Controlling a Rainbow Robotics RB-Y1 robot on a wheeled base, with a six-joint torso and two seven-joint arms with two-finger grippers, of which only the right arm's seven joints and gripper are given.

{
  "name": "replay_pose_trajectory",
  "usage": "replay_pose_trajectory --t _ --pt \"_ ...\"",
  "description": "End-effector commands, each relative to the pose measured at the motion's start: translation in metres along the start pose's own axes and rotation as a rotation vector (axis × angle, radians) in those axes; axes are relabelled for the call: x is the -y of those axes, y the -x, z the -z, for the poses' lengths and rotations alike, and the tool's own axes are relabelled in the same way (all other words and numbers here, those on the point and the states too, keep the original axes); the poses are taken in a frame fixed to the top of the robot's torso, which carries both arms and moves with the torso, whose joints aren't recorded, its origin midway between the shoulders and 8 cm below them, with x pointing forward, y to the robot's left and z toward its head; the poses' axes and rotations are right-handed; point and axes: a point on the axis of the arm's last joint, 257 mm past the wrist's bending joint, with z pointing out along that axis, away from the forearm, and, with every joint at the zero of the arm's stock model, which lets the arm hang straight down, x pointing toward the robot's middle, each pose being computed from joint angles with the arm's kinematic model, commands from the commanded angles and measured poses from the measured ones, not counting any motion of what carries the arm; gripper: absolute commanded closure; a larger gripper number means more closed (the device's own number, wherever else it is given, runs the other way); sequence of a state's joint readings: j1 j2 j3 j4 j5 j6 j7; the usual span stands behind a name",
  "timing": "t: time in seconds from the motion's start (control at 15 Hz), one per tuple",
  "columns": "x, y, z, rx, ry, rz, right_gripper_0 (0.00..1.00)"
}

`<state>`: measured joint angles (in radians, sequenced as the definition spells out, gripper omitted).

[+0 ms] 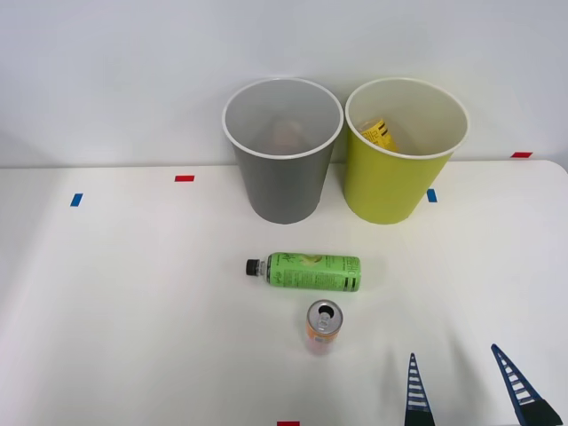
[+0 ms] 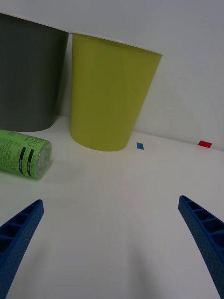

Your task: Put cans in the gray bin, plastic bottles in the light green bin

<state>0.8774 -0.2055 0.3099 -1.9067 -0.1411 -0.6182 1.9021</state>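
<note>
The right gripper (image 1: 470, 390) hangs wide open and empty near right of the can (image 1: 322, 327), likely the next pick for the gray bin (image 1: 282, 151).

The gray bin (image 1: 282, 151) and the light green bin (image 1: 406, 151) stand upright, just beside each other, at the back of the white table (image 1: 115, 302). A yellow-labelled item (image 1: 379, 134), possibly a bottle, lies inside the green one. The green-labelled bottle (image 1: 304, 272) lies on its side, cap leftward. The orange can (image 1: 322, 327) stands just in front of it. The right end effector (image 1: 469, 383) is spread open at the lower right, apart from the can.
</note>
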Motion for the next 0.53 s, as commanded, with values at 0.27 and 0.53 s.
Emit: replay_pose_trajectory --t 0.27,0.53 --pt "0.0000 0.0000 0.0000 0.000 0.000 0.000 0.00" --pt "0.0000 0.0000 0.0000 0.000 0.000 0.000 0.00"
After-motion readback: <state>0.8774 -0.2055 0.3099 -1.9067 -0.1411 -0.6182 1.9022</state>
